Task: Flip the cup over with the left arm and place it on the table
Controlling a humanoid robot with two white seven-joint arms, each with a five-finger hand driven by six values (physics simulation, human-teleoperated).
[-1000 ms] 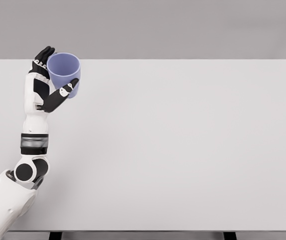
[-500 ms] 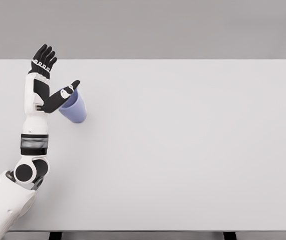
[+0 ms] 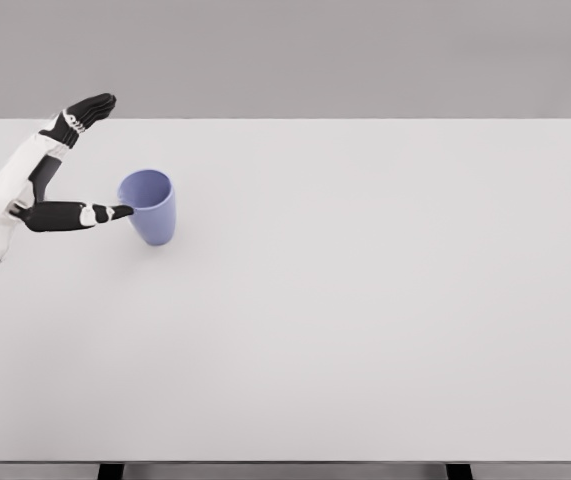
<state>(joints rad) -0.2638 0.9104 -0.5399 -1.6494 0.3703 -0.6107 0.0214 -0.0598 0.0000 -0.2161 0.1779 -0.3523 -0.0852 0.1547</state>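
Note:
A lavender-blue cup (image 3: 150,207) stands upright on the white table (image 3: 365,300), mouth up, at the left side. My left hand (image 3: 95,160) is spread open just left of it. The black fingers (image 3: 90,106) point up and away, and the thumb tip reaches to the cup's left rim. The hand holds nothing. The left forearm runs off the left edge of the picture. The right arm does not appear.
The table's far edge runs just behind the hand, and its front edge lies along the bottom of the picture. Two dark table legs (image 3: 111,470) show below the front edge.
The hand let go of the cup, which dropped from its raised position onto the table and now stands upright. The arm has swung left, fingers spread.

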